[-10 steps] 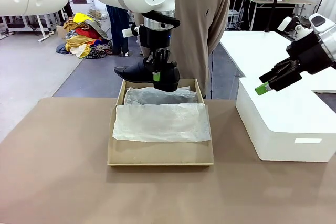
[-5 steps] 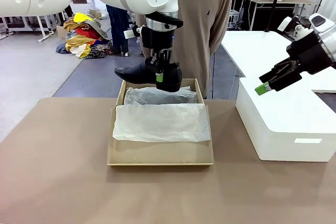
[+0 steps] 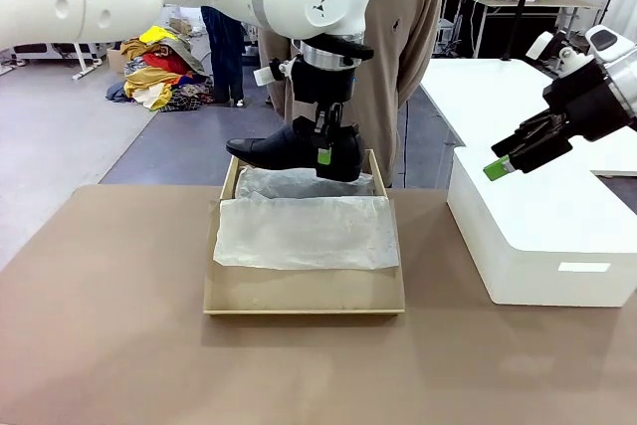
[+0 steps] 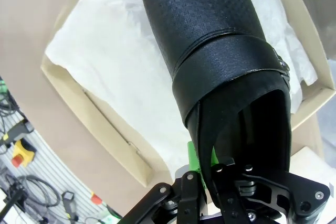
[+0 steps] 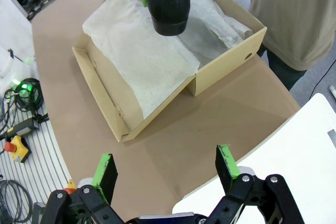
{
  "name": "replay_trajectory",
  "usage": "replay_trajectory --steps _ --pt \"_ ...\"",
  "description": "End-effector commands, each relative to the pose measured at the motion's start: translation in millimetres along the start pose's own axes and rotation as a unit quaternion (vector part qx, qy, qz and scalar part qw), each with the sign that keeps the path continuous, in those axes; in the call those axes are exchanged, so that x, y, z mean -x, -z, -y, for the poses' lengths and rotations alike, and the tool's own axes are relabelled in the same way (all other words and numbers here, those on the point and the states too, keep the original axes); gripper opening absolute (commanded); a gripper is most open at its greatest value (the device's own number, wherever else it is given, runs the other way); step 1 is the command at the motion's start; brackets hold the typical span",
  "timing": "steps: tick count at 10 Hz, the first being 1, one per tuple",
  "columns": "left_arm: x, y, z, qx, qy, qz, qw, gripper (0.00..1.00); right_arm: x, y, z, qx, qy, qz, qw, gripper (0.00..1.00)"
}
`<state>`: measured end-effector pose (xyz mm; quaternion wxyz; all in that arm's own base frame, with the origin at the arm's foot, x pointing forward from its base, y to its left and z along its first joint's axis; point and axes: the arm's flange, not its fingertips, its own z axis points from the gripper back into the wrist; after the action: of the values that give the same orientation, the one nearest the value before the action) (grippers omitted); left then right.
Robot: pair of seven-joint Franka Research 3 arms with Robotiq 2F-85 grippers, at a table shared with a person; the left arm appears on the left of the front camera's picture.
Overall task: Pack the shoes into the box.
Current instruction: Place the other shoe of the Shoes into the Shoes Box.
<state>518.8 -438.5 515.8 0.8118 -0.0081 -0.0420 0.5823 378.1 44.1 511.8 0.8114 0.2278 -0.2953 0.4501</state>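
Glossy black leather dress shoe (image 3: pixel 271 149) hangs above the far end of the tissue-lined brown cardboard shoebox (image 3: pixel 299 298), its heel collar pinched tight by the left gripper (image 3: pixel 322 154). The right gripper (image 3: pixel 501 163) hovers spread wide and empty by the large white rectangular box (image 3: pixel 537 246).

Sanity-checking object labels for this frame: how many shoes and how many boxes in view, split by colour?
Black shoe: 1
Brown cardboard box: 1
White box: 1
Total: 3
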Motion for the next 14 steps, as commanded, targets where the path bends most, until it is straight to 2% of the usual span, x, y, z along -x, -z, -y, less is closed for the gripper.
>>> replay_trajectory --steps 1,5,7,12,14 --pt "11.9 -0.2 9.3 0.01 -0.051 0.028 0.998 0.0 -0.3 2.2 3.0 -0.007 -0.011 0.017 1.0 1.0" --pt "17.5 24.4 17.2 0.057 -0.043 0.034 0.997 0.0 -0.3 2.2 3.0 -0.007 -0.011 0.017 1.0 1.0" --pt "11.3 29.7 20.0 0.041 -0.077 0.015 0.996 0.0 -0.3 2.2 3.0 -0.007 -0.011 0.017 1.0 1.0" --pt "6.5 42.0 23.6 0.022 -0.129 0.009 0.991 0.0 -0.3 2.2 3.0 -0.007 -0.011 0.017 1.0 1.0" --pt "7.2 48.7 24.6 0.021 -0.131 -0.003 0.991 0.0 -0.3 2.2 3.0 -0.007 -0.011 0.017 1.0 1.0"
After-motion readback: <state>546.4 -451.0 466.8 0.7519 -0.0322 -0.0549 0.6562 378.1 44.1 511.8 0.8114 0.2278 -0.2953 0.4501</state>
